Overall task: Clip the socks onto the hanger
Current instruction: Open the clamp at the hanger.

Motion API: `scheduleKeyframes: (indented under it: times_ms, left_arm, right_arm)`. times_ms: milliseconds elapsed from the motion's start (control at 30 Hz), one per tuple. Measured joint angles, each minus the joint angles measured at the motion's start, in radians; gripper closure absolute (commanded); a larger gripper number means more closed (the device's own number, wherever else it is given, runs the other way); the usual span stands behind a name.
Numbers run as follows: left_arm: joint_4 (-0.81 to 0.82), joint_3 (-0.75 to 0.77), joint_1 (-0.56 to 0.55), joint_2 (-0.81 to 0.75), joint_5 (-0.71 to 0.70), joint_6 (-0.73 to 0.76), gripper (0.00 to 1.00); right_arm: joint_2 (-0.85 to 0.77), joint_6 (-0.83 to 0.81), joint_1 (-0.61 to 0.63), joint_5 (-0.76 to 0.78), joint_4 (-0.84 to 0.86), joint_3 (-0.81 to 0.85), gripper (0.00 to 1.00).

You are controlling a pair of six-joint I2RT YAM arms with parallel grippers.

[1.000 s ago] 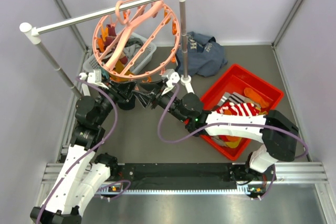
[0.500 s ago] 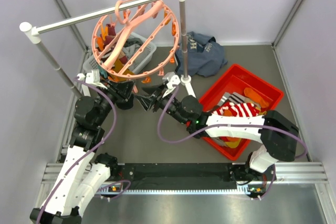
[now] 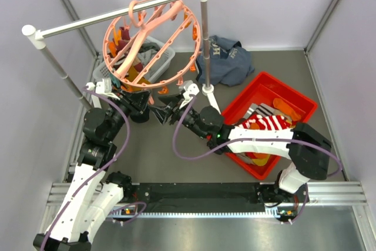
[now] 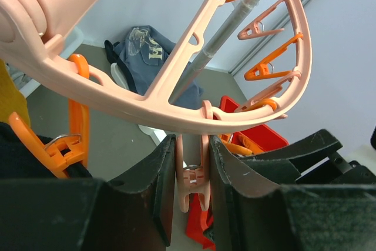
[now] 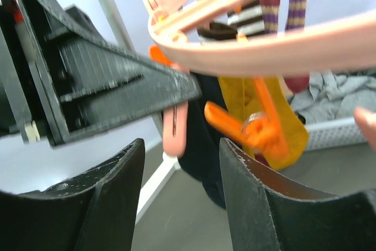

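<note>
Hanger, a salmon-pink ring with crossbars, hangs by its hook from the rail over the far left of the desk. Socks already on it show in the right wrist view: a dark sock, a yellow sock behind an orange peg, and striped socks farther back. Left gripper reaches up under the ring's near rim; its jaws are closed to a narrow gap, pinching a pink peg that hangs from the rim. Right gripper sits just beside it, under the same rim; its jaws stand apart and grip nothing, with the dark sock seen beyond the gap. Grey basket lies below the ring. Navy garment lies at the far edge. Red bin on the right holds more socks, among them a red-and-white striped sock.
</note>
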Motion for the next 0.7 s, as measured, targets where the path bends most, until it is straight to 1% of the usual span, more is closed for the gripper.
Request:
scheduleKeyframes:
  times_ms: [200,267,367,467,500,567,600,667,700]
  left_arm:
    - [-0.002,0.0,-0.001,0.0,0.001,-0.002,0.96]
    - [-0.001,0.0,-0.001,0.0,0.003,-0.005,0.95]
    - [-0.002,0.0,-0.001,-0.003,0.005,-0.011,0.94]
    - [-0.003,0.0,-0.001,-0.012,0.011,-0.016,0.94]
    - [-0.003,0.0,-0.001,-0.014,0.013,-0.018,0.94]
    - [-0.004,0.001,-0.001,-0.018,0.022,-0.02,0.92]
    - [-0.003,0.0,-0.001,-0.018,0.024,-0.019,0.9]
    - [-0.004,0.001,-0.001,-0.018,0.028,-0.02,0.83]
    - [-0.005,0.001,-0.001,-0.018,0.028,-0.019,0.8]
  right_arm:
    - [0.038,-0.013,0.0,-0.003,0.002,0.061,0.46]
    - [0.047,-0.017,0.0,-0.005,0.002,0.073,0.47]
    - [0.063,-0.018,0.0,-0.007,-0.002,0.087,0.52]
    - [0.069,-0.018,0.0,-0.011,-0.003,0.088,0.61]
    - [0.07,-0.017,0.0,-0.012,-0.004,0.088,0.68]
    - [0.071,-0.019,0.0,-0.012,-0.004,0.088,0.76]
    - [0.072,-0.016,0.0,-0.019,-0.003,0.088,0.84]
    - [0.072,-0.017,0.005,-0.025,-0.003,0.089,0.91]
    - [0.072,-0.018,0.006,-0.021,-0.004,0.089,0.97]
